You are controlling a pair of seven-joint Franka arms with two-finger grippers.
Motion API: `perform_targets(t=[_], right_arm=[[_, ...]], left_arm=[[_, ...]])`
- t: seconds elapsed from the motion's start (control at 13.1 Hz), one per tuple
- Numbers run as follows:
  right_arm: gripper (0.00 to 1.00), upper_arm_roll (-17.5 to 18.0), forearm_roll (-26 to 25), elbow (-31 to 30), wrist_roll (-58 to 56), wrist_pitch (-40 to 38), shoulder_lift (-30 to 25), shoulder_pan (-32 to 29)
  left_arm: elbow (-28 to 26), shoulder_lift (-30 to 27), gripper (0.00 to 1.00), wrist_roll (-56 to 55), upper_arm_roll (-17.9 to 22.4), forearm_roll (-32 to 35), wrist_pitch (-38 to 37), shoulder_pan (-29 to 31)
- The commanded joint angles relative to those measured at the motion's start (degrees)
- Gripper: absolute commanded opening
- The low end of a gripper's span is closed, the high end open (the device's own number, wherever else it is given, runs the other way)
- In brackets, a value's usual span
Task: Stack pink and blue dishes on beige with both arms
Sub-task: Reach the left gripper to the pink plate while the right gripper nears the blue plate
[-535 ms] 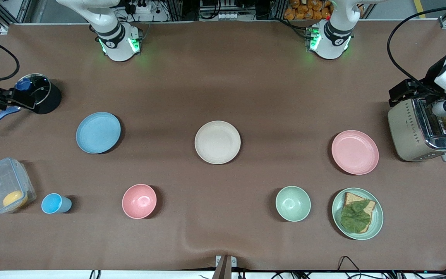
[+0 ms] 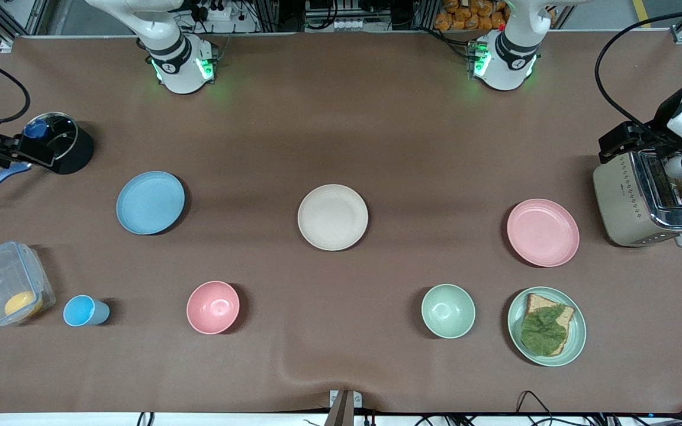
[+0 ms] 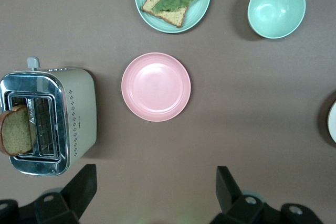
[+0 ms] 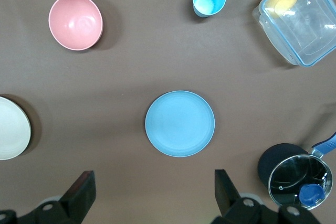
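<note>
The light blue plate point(image 2: 150, 202) lies toward the right arm's end of the table. The cream-beige plate point(image 2: 333, 217) sits in the middle, and the pale pink plate point(image 2: 543, 232) lies toward the left arm's end. All three lie apart and bare. My left gripper point(image 3: 155, 192) hangs open and empty, high over the table near the pink plate point(image 3: 156, 86). My right gripper point(image 4: 153, 195) is also open and empty, high over the table near the blue plate point(image 4: 180, 123). Both hands show in the front view.
Nearer the front camera stand a blue cup point(image 2: 83, 311), a pink bowl point(image 2: 213, 307), a green bowl point(image 2: 448, 310) and a green plate point(image 2: 579, 334) with bread and a leaf. A toaster point(image 2: 643, 201) stands beside the pink plate. A clear box point(image 2: 9, 284) and a lidded black pot point(image 2: 63, 145) are beside the blue plate.
The plates have not moved. The white and black device over the toaster has shifted slightly toward the table's edge.
</note>
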Motion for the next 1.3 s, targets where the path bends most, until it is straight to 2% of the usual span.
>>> perform_targets(t=[0.0,0.46,0.61,0.92,1.22], right_arm=[[1.0,0.0,-0.5,0.4,0.2,-0.6,0.0,0.1],[1.0,-0.1,0.3,0.2,-0.1,-0.6,2.1,-2.6],[1.0,-0.2,0.3,-0.1,-0.3,-0.7,3.3,-5.2],[1.0,-0.1,1.6,-4.9,-8.4,2.8,6.7,-10.6],[1.0,-0.1,2.0,-15.8,-11.5,13.9,8.0,-11.2]], left_arm=[[-2.0,1.8,1.0,1.5,-0.2,1.0,1.4,3.0],[-24.4,2.1,1.0,4.6,-0.2,1.3,27.1,10.7],[-29.9,4.6,1.0,5.5,-0.2,1.3,35.8,12.7],[-33.8,12.6,1.0,7.7,-0.3,1.3,45.9,16.0],[-34.0,18.2,1.0,10.4,-0.3,1.3,50.2,18.1]])
